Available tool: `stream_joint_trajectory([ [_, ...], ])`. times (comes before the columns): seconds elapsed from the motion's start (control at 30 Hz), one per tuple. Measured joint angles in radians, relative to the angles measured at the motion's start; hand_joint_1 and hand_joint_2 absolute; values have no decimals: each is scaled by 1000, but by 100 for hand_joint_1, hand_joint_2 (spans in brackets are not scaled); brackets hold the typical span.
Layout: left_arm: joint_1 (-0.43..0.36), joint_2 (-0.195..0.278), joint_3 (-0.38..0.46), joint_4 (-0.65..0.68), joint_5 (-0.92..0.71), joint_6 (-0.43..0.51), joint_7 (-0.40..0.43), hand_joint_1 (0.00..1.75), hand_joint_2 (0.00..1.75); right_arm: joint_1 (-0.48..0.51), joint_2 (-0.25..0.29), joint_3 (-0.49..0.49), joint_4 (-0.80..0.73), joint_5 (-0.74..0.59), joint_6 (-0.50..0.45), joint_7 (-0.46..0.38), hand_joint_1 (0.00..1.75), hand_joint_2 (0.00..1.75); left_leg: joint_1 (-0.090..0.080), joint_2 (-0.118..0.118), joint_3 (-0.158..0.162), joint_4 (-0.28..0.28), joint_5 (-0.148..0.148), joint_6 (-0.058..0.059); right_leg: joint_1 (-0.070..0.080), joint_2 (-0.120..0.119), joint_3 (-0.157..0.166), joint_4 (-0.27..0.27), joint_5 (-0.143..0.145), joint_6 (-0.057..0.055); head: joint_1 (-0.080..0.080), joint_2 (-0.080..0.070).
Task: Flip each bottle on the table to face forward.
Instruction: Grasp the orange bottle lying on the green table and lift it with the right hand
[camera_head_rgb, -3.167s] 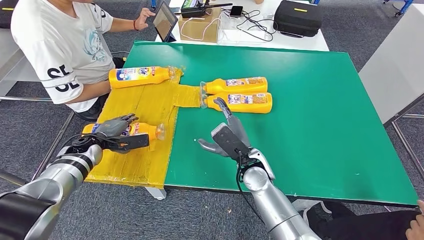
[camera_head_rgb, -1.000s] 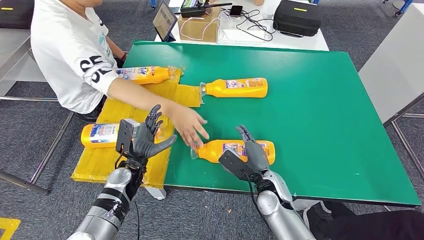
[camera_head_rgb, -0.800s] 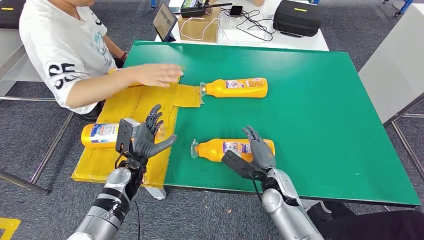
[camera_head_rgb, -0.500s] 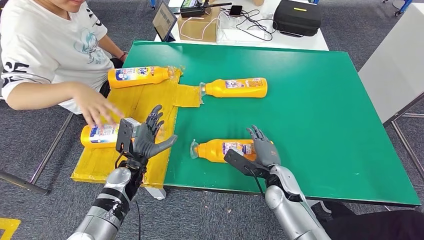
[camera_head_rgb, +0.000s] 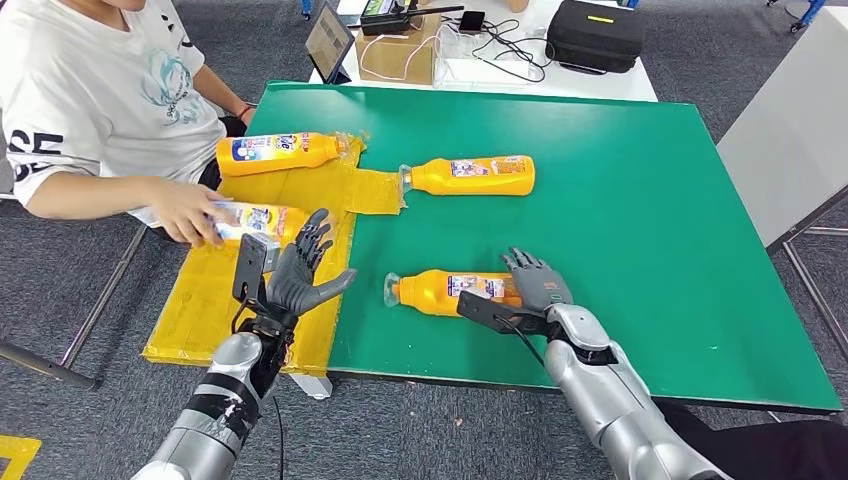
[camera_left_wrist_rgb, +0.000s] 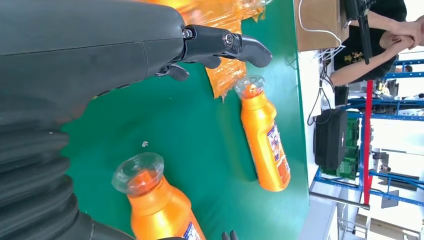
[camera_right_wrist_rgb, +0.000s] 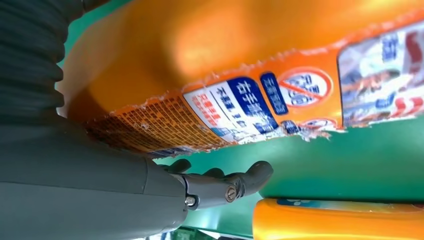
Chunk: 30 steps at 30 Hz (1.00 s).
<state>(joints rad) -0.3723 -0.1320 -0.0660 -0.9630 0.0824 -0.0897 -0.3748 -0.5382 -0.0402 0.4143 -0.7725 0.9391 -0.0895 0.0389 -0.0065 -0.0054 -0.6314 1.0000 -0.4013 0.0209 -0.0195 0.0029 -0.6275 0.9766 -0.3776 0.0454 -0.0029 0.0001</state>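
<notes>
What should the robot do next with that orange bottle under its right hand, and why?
Probably roll it over. The right hand rests on the near orange bottle, which lies on its side on the green table, fine-print label up. Closing the fingers first would likely give a firmer hold. The left hand hovers open.

Left hand (camera_head_rgb: 296, 273): raised upright, fingers spread, holding nothing.
Right hand (camera_head_rgb: 530, 293): low, fingers resting on a bottle (camera_head_rgb: 450, 291), thumb beneath.
</notes>
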Motion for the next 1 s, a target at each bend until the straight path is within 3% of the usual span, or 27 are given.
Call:
stream_joint_trajectory([
  [0.03, 0, 0, 0, 0, 0, 0, 0, 0, 175, -5, 0, 2, 7, 0, 4, -1, 174, 175, 0, 0, 0, 0, 0, 0, 0, 0, 0, 0, 0, 0, 0, 0],
  [0.47, -55, 2, 0, 52, 15, -16, -1, 0, 175, -156, 3, 42, 170, -99, 170, -73, 175, 175, 0, -1, 0, 0, 2, 1, 0, 0, 1, 0, 1, 1, 0, 0],
  [0.83, -121, 10, 0, 128, 13, 4, 1, 0, 175, -204, 27, 34, 239, -290, 183, -147, 175, 175, 0, 0, -1, 0, 1, 1, 0, 0, 0, 0, 1, 1, 0, 0],
  [1.0, -131, 11, 0, 143, 12, 9, 1, 0, 175, -201, 42, 19, 241, -318, 165, -157, 175, 175, 0, 0, -1, 0, 1, 1, 0, 0, -1, 0, 1, 1, 0, 0],
])
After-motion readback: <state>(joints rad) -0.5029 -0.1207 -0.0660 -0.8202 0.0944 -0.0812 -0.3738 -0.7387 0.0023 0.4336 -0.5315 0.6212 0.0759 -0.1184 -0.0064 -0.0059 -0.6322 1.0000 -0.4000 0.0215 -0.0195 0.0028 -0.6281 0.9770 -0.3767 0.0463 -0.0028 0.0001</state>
